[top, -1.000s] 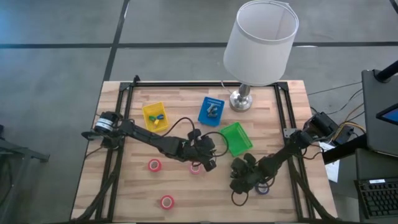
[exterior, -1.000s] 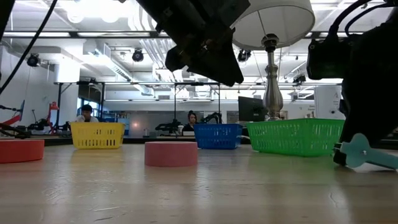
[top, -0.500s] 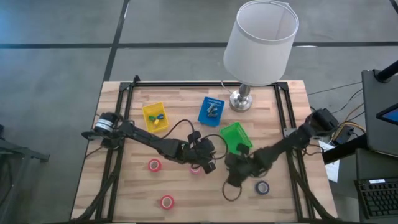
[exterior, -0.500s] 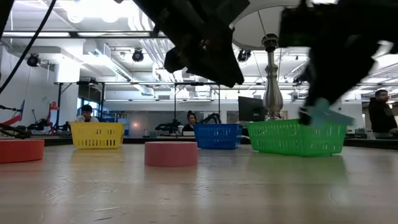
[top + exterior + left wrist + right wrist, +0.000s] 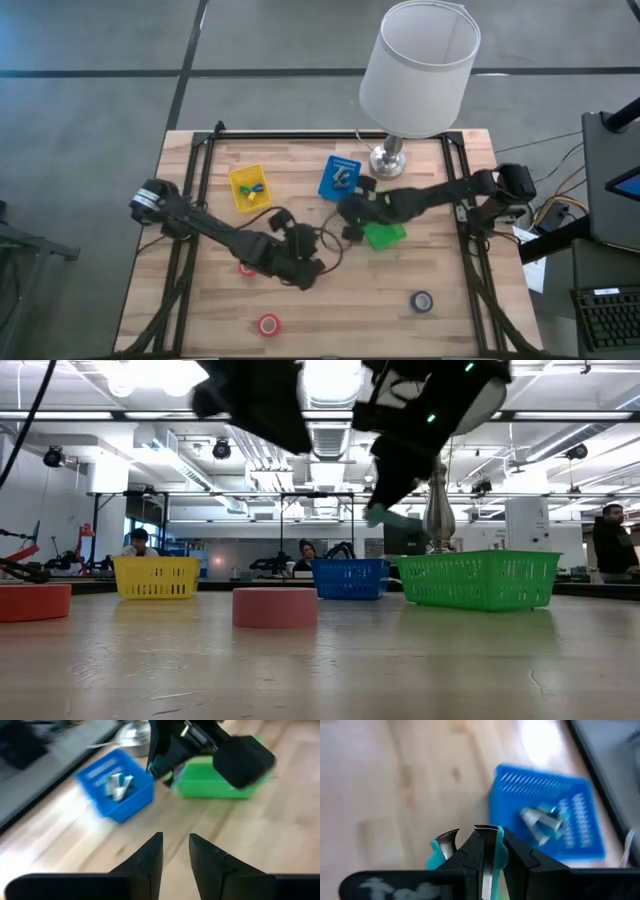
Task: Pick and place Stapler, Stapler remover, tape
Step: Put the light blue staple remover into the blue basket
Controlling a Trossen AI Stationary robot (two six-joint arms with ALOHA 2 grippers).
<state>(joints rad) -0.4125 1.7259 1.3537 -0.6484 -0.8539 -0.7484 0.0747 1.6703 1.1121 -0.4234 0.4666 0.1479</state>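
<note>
My right gripper hangs in the air between the blue tray and the green tray, shut on a teal staple remover. The blue tray holds a silver and teal item. My left gripper hovers over the table's middle, open with a narrow gap and holding nothing. One red tape roll lies flat near the near edge. A second shows partly beside the left arm. The blue-purple roll lies to the right. A pink roll also rests flat on the wood. My right gripper pinches the teal staple remover between its two shut fingers, and teal parts stick out on both sides of them. The staple remover is lifted clear of the table and shows below the gripper in the low view.
A yellow tray with small items stands far left. A lamp with a white shade and metal foot stands at the far edge, close behind the blue tray. A black cable loops over the table's middle. People show in the room behind.
My right gripper has lifted the teal staple remover off the table's near right and carried it up and toward the far left, past the green tray to beside the blue tray. My left gripper has drawn back toward the near left and now hides the pink roll from above.
</note>
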